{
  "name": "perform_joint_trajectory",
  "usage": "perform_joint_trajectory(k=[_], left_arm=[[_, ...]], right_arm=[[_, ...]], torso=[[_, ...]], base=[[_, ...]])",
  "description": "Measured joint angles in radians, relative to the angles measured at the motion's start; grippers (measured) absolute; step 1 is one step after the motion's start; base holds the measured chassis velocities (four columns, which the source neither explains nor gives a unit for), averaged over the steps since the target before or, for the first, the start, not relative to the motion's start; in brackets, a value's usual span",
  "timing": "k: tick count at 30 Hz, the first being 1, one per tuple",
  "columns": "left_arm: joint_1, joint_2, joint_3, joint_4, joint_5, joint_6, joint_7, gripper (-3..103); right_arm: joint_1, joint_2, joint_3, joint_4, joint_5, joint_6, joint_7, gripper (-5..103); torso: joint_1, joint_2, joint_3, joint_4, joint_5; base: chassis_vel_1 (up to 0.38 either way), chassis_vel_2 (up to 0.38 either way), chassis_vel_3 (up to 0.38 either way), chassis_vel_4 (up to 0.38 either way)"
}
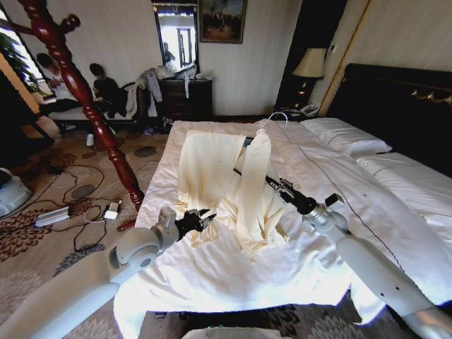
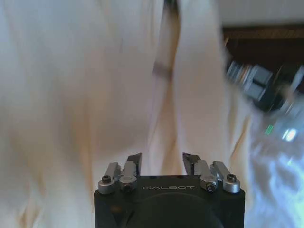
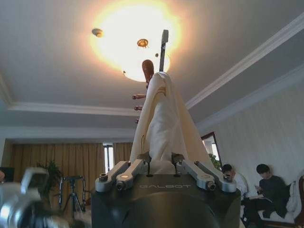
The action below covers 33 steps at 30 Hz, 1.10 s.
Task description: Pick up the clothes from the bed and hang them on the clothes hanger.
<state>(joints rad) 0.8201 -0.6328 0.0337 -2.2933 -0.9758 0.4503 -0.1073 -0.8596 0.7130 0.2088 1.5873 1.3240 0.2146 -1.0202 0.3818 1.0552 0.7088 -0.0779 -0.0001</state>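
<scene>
Cream cloth, the garment (image 1: pixel 233 191), is draped over the clothes hanger (image 1: pixel 248 143), whose wire hook stands just past the top of it above the bed (image 1: pixel 212 275); the right gripper (image 1: pixel 270 182) is clenched on the hanger itself, holding it up off the duvet. Nearer the robot, the left gripper (image 1: pixel 200 220) sits at the garment's low edge, fingers parted and empty. Judged from this, the step is settling the cloth on the hanger; it would go best if the left gripper took a loose fold just ahead of its tips and drew it down evenly while the right keeps its grip firm, so nothing slides off a shoulder. From the right wrist, the cloth rises straight from between the fingers (image 3: pixel 130 171) to the hanger's tip; the left wrist view instead shows its fingers (image 2: pixel 134 162) apart, cloth just beyond them.
</scene>
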Motion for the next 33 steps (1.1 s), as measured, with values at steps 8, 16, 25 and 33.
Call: perform_joint_trajectory(k=[8,16,25,33], left_arm=[[-0.068,0.000,-0.068,-0.041,-0.095,-0.045,-0.073,77],[-0.110,-0.025,-0.018,0.024,0.020,-0.033,-0.117,99],[-0.074,-0.006,-0.052,0.005,0.050,-0.043,-0.055,98],[-0.040,0.079,-0.120,-0.082,0.037,-0.064,0.023,98]], right_arm=[[-0.008,-0.004,-0.005,-0.012,-0.086,0.011,-0.016,19],[-0.015,0.016,-0.054,0.005,-0.185,0.025,-0.025,19],[-0.022,0.016,-0.056,-0.014,-0.195,0.031,-0.046,19],[0.011,0.015,-0.056,-0.078,-0.164,0.026,-0.093,19]], torso=[[0.000,0.000,0.000,-0.0002,0.0001],[0.000,0.000,0.000,0.0000,0.0001],[0.000,0.000,0.000,0.0000,0.0000],[0.000,0.000,0.000,0.0001,0.0002]], base=[[0.000,0.000,0.000,0.000],[0.000,0.000,0.000,0.000],[0.000,0.000,0.000,0.000],[0.000,0.000,0.000,0.000]])
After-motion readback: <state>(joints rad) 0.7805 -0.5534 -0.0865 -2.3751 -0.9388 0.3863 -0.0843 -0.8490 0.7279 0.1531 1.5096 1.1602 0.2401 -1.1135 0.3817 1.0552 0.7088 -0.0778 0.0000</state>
